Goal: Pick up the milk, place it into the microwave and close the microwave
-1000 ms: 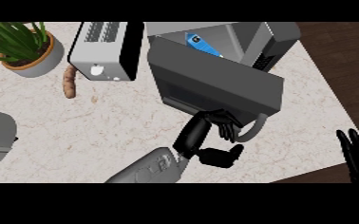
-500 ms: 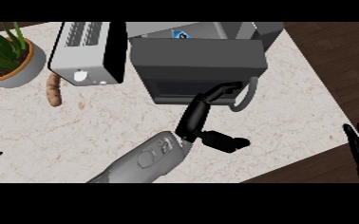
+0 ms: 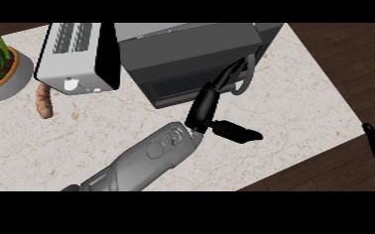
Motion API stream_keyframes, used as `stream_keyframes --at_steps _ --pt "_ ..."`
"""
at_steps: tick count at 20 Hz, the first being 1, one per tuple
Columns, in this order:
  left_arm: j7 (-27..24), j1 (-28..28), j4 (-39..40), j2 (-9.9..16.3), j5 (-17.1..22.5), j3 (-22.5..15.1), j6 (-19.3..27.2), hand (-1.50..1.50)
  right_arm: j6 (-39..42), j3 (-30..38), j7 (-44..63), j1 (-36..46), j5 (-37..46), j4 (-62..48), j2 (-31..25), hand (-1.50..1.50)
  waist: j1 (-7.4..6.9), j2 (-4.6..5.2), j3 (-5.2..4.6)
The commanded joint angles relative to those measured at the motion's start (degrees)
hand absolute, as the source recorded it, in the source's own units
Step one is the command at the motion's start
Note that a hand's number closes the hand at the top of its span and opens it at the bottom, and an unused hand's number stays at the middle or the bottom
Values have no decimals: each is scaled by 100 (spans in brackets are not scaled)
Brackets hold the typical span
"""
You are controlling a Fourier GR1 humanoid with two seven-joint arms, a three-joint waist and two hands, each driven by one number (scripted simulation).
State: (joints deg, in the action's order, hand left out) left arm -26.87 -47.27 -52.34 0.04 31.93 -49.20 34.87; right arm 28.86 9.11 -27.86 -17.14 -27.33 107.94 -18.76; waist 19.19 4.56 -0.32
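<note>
A: What takes up most of the view?

B: The pale marble table, running out to a dark wood floor on the right. On the table, near the far edge, sits the microwave, a dark grey box whose long side runs left to right. Its door looks shut or close to it, with a curved handle at the right end.

A: And the milk?

B: I can't pick out the carton. There is only a tiny blue speck at the top edge of the microwave, too small to name. Which way the carton points or how its long axis lies can't be told.

A: What else is on the table?

B: A silver toaster just left of the microwave, long axis going away from the robot, slots on top. Left of that, part of a plant pot at the view's edge. Below the toaster lies a small brown root, lengthwise toward the robot.

A: The hands?

B: The left hand comes up from the lower edge on a grey forearm. Its fingers are stretched straight against the door by the handle, thumb stuck out to the right, holding nothing. The right hand shows only as a dark sliver at the right edge, so its fingers can't be judged.
</note>
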Motion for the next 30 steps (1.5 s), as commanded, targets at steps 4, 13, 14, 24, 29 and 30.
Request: stream_keyframes --at_steps 4,13,14,24,29,30 --pt "-198 -388 296 -4 384 55 96 -150 116 29 199 256 -330 49 -194 -150 165 68 2" --pt "-397 -739 644 -4 749 132 133 -150 187 100 388 403 -578 12 -400 -150 330 125 13" --pt "-407 -735 628 -3 796 94 196 -150 164 97 444 417 -605 26 -420 -150 353 108 9" --pt "-712 -818 778 -2 1093 3 312 -150 211 191 601 583 -854 37 -620 -150 528 130 17" --pt "-834 -843 855 -3 1235 -79 294 -150 193 221 697 715 -994 59 -704 -150 488 130 13" --pt "-842 -864 841 -3 1295 -60 292 -150 231 256 706 671 -1037 1 -736 -150 528 123 21"
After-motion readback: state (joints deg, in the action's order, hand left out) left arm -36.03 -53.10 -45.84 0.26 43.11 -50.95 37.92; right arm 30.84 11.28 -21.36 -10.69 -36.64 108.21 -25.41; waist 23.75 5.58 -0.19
